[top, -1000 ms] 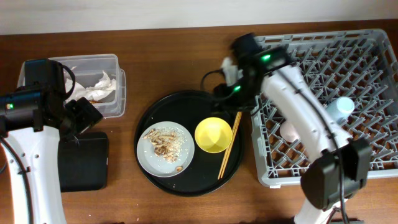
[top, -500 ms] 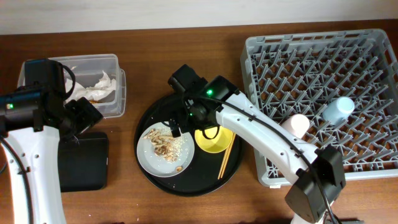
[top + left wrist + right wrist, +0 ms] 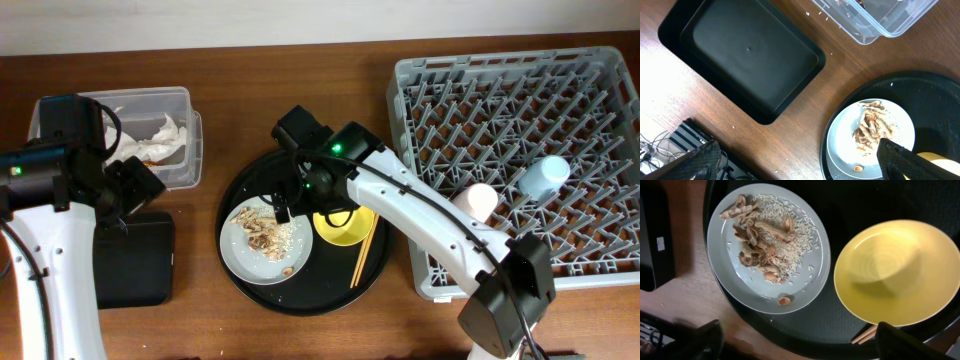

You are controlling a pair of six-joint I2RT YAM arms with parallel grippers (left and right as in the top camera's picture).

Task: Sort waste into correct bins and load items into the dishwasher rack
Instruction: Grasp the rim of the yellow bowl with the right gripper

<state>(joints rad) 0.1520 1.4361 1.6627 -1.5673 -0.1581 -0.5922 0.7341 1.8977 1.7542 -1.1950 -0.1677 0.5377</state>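
Right fingers (image 3: 905, 342) wide, empty, above round tray (image 3: 300, 290). Plate (image 3: 740, 287) with scraps (image 3: 760, 242) and bowl (image 3: 895, 275) side by side ahead of them. Chopsticks (image 3: 865, 334) at bowl's edge, just beside one fingertip.
Left fingers (image 3: 902, 159) wide, empty, over table (image 3: 805, 105). Bin (image 3: 740, 55) ahead, tub (image 3: 185, 150) with tissue (image 3: 165, 130) beyond.
Rack (image 3: 590, 270) well off to side, holding pink cup (image 3: 480, 200) and blue cup (image 3: 545, 178).

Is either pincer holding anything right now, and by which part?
Nothing is held. The right pincer is open above the plate and yellow bowl; the left pincer is open and empty too.
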